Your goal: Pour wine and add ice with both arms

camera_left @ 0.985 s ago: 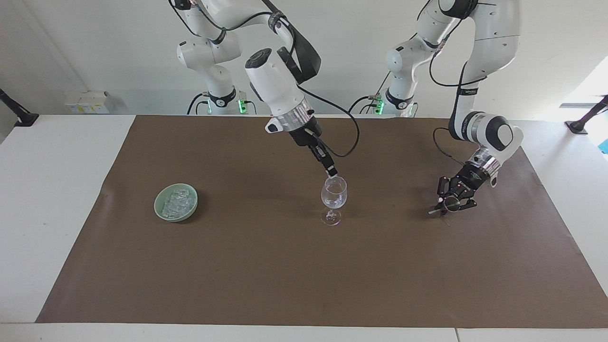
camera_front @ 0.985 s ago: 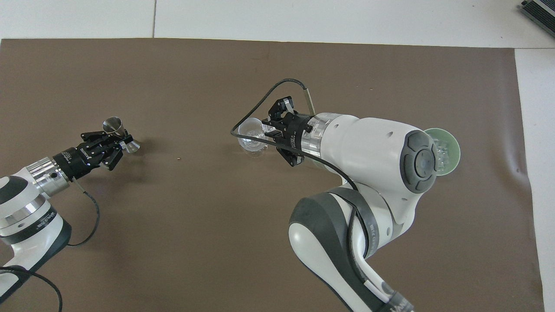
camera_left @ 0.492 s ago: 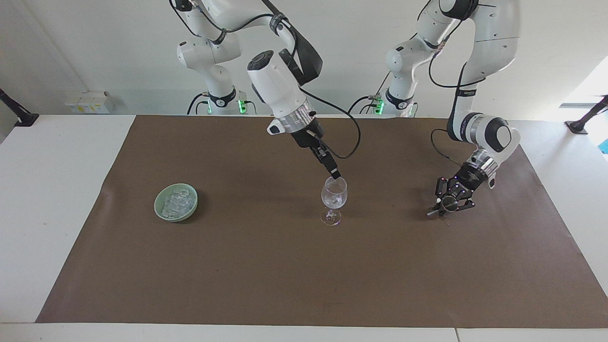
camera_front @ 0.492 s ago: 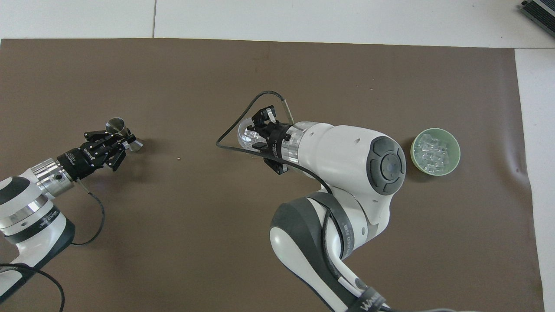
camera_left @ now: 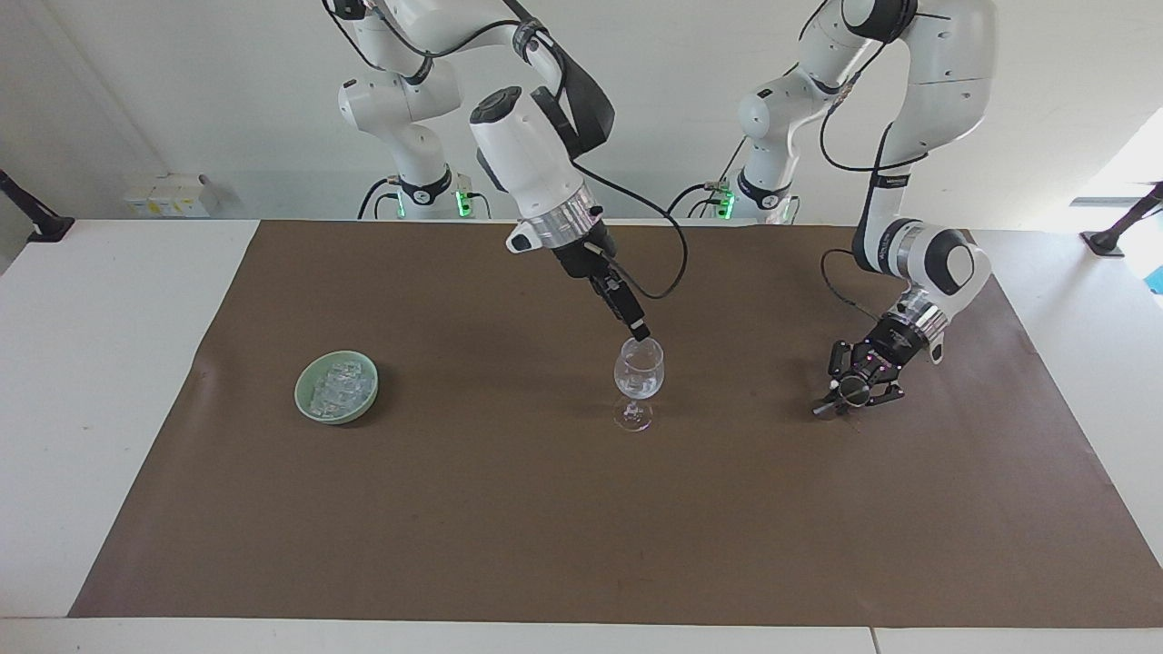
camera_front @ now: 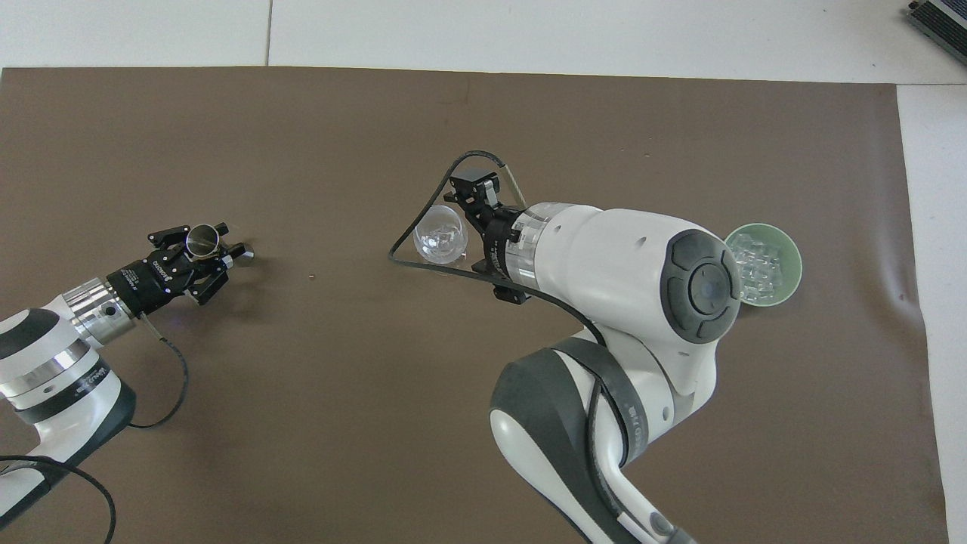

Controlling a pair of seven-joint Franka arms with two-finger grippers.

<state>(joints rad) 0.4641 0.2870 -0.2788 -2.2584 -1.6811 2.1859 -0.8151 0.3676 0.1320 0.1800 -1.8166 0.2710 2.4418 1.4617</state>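
A clear wine glass (camera_left: 639, 377) stands mid-mat, with small clear ice pieces in its bowl; it also shows in the overhead view (camera_front: 440, 234). My right gripper (camera_left: 641, 334) hangs just over the glass rim, fingers wide apart and empty; in the overhead view it (camera_front: 474, 187) sits by the rim. A green bowl (camera_left: 336, 388) of ice cubes (camera_left: 338, 381) sits toward the right arm's end, partly covered by the arm in the overhead view (camera_front: 782, 261). My left gripper (camera_left: 854, 392) is low over the mat, opening around a metal jigger (camera_front: 202, 238).
A brown mat (camera_left: 509, 527) covers most of the white table (camera_left: 109, 363). My two white arms with green-lit bases (camera_left: 427, 195) stand at the robots' edge. The right arm's black cable (camera_front: 423, 227) loops beside the glass.
The whitish cube at my right gripper's tips a second ago is gone; the gripper has shifted slightly over the rim. My left gripper has opened a little around the jigger.
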